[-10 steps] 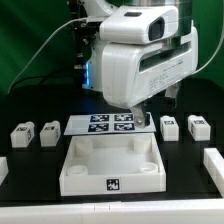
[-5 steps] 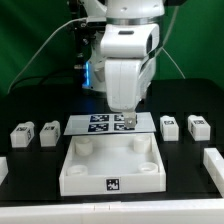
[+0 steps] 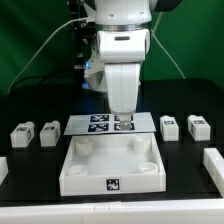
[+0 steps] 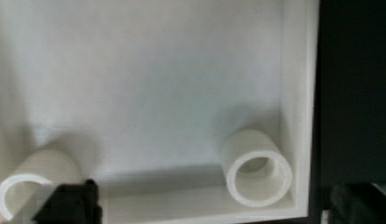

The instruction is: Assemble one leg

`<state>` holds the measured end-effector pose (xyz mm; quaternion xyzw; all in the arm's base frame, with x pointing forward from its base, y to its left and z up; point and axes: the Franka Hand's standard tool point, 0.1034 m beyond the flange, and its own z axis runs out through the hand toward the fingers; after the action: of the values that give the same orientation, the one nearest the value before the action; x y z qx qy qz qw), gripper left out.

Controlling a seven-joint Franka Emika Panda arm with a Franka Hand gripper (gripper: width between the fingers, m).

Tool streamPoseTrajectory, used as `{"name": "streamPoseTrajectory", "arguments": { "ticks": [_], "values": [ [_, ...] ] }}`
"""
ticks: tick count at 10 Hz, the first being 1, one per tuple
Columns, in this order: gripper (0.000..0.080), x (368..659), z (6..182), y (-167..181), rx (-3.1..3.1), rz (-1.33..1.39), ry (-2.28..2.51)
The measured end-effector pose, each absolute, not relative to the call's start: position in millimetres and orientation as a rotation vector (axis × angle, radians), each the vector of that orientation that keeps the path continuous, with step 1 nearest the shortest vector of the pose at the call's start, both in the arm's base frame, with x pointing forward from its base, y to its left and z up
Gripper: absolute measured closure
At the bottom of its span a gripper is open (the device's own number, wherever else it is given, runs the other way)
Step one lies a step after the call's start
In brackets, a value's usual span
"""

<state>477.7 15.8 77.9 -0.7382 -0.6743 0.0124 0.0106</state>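
Note:
Several legs stand on the black table: two at the exterior view's left [image 3: 22, 133] [image 3: 49, 132] and two at its right [image 3: 169, 127] [image 3: 198, 127]. They are small white blocks with tags. My gripper [image 3: 123, 115] hangs over the far rim of the large white tray-like part [image 3: 72, 172], away from every leg. In the wrist view my gripper [image 4: 216, 205] is open and empty. Its dark fingertips [image 4: 69, 200] stand wide apart, the left over a socket and the right over the black table outside the tray. No leg shows in the wrist view.
The marker board [image 3: 100, 123] lies behind the tray, partly under my arm. More white parts lie at the exterior view's left edge [image 3: 2, 166] and right edge [image 3: 212, 160]. A green backdrop and cables stand behind.
My hand has turned about its vertical axis, from broadside to narrow, and has moved left and down to the tray's far rim. No part has moved.

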Motion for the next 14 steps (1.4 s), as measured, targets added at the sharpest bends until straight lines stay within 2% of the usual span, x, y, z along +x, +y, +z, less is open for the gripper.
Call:
{"name": "streamPoseTrajectory", "arguments": {
  "ticks": [1,2,3,6,8,11,13,14],
  "values": [
    [0.0150,477,76.6,15,-2.300,0.038,-2.108],
    [0.0150,466,67.7,13,-2.280,0.000,-2.152],
    [0.0150,452,56.7,9,-2.283,-0.022,-2.161],
    [0.0150,442,15.0,-2,-2.306,-0.022,-2.102],
    [0.0150,438,6.3,-6,-2.316,-0.024,-2.084],
    [0.0177,438,5.7,-5,-2.323,-0.041,-2.087],
    [0.0535,438,5.7,-6,-2.324,-0.041,-2.087],
    [0.0535,438,5.7,-6,-2.324,-0.040,-2.086]
  ]
}}
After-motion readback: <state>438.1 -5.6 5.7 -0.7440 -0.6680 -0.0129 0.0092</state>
